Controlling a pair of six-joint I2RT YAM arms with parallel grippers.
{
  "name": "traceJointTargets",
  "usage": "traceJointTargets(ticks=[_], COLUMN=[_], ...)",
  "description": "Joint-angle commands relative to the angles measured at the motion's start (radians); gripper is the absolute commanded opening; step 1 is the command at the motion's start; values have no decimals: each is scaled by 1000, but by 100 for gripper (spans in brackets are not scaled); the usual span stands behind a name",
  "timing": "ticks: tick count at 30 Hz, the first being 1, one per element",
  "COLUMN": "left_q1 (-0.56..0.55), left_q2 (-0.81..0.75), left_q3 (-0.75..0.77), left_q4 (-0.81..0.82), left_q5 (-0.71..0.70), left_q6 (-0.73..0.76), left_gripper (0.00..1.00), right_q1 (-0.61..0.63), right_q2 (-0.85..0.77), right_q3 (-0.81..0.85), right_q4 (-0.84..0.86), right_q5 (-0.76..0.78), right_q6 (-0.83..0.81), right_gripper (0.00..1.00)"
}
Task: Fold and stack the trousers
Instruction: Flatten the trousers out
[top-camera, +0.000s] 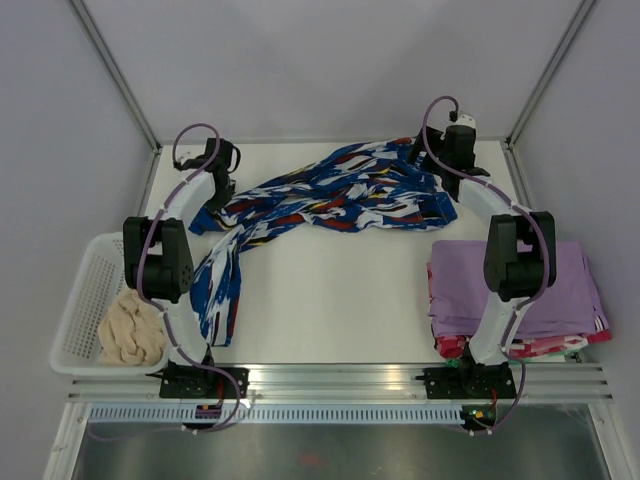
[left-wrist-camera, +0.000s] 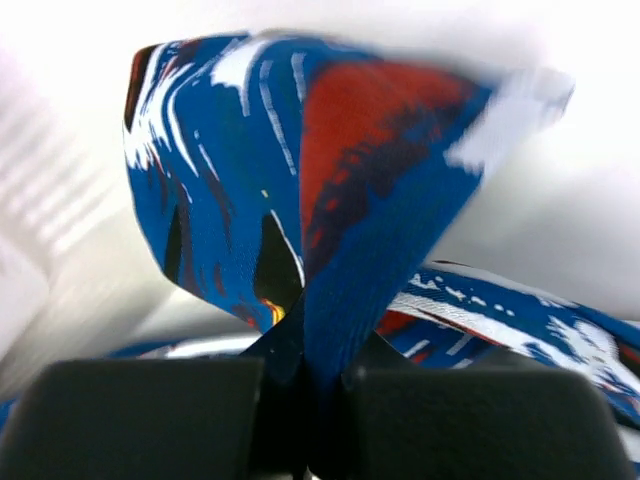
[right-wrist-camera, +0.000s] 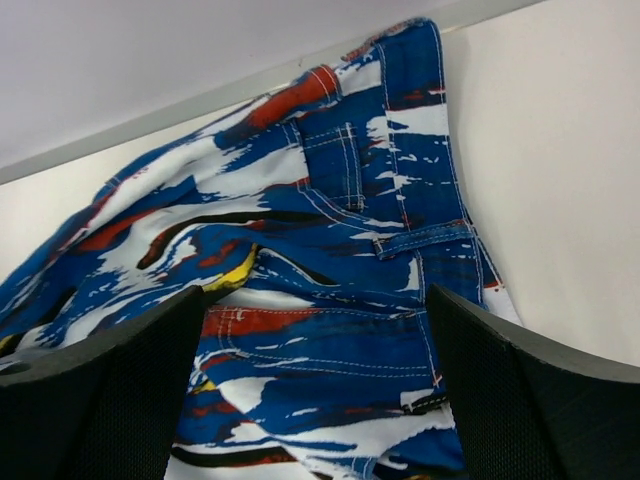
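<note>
1. Trousers (top-camera: 340, 195), seen from above, lie crumpled across the far half of the table (top-camera: 330, 310); waist at the far right, one leg running down toward the near left beside the basket (top-camera: 75, 300); the left claw (top-camera: 218, 198) is at the other leg, the right claw (top-camera: 443, 152) over the waist; bare white top in the middle looks roomy enough for folding; a lilac stack (top-camera: 565, 285) sits near right, a cream bundle (top-camera: 130, 330) in the basket; plain walls stand on three sides.
2. Left wrist view: the left claw (left-wrist-camera: 305, 370) is clenched on a pinched fold of the trousers (left-wrist-camera: 330, 180); the cloth stands up limply, so I judge it thin, light and apt to sag and slide rather than keep a crease.
3. Right wrist view: the right claw (right-wrist-camera: 310, 380) is spread wide, grasping nothing; waistband, pocket and belt loops of the trousers (right-wrist-camera: 350, 200) lie between its fingers (right-wrist-camera: 100, 400); the stitched waistband looks the firmest place to take hold.
</note>
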Motion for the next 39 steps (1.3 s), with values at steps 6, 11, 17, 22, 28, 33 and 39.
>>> traceJointTargets(ticks=[6, 11, 17, 22, 28, 33, 39], left_q1=[10, 18, 29, 43, 83, 83, 79], left_q2=[-403, -470, -565, -602, -499, -202, -126], left_q3=[-345, -539, -729, -682, -427, 54, -37], left_q4=[1146, 1209, 1100, 872, 747, 387, 523], left_q5=[-41, 70, 51, 4, 87, 86, 375], left_q6=[524, 439, 149, 39, 416, 745, 1047], left_gripper=[2, 18, 100, 100, 100, 97, 94], right_q1=[-9, -14, -29, -34, -34, -34, -32], right_q2=[84, 111, 189, 239, 266, 262, 265], right_q3=[63, 68, 152, 235, 299, 278, 264], right_q4=[34, 39, -44, -99, -135, -116, -116], right_q5=[-20, -25, -28, -35, -35, -51, -60], right_q6=[40, 57, 69, 40, 16, 31, 26], right_gripper=[98, 98, 98, 98, 97, 97, 97])
